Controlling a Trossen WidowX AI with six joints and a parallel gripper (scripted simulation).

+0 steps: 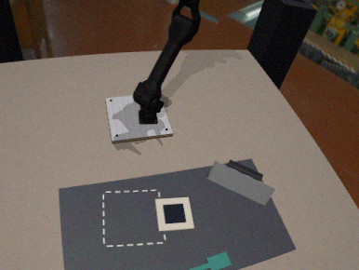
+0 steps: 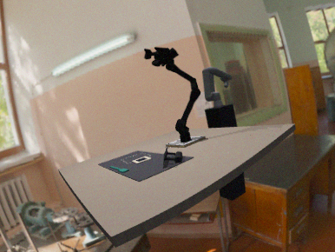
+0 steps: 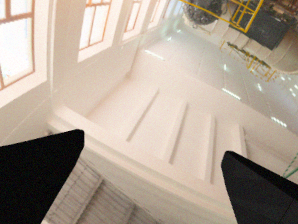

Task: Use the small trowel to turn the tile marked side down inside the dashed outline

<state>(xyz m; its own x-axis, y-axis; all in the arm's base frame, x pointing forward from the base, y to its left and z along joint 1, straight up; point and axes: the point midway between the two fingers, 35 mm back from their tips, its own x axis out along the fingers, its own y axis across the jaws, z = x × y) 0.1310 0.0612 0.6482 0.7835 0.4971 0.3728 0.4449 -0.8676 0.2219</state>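
Institutional workroom, resembling a school classroom or workshop; walls painted in two bands, pale above and peach below, with a fluorescent tube lamp [image 2: 93, 53] mounted high; tall windows [image 2: 320, 27] admit daylight; a ribbed radiator [image 2: 13, 193] stands below the left window; orange wooden desks [image 2: 278, 204] and a cabinet [image 2: 301, 97] line the right side; assorted machine parts [image 2: 41, 219] lie on a workbench.

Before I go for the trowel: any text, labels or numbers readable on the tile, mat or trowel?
None readable.
Tile: only a dark square mark, no lettering.
Mat: only a dashed outline.
Trowel: plain teal, no label.
Grey block: blank.
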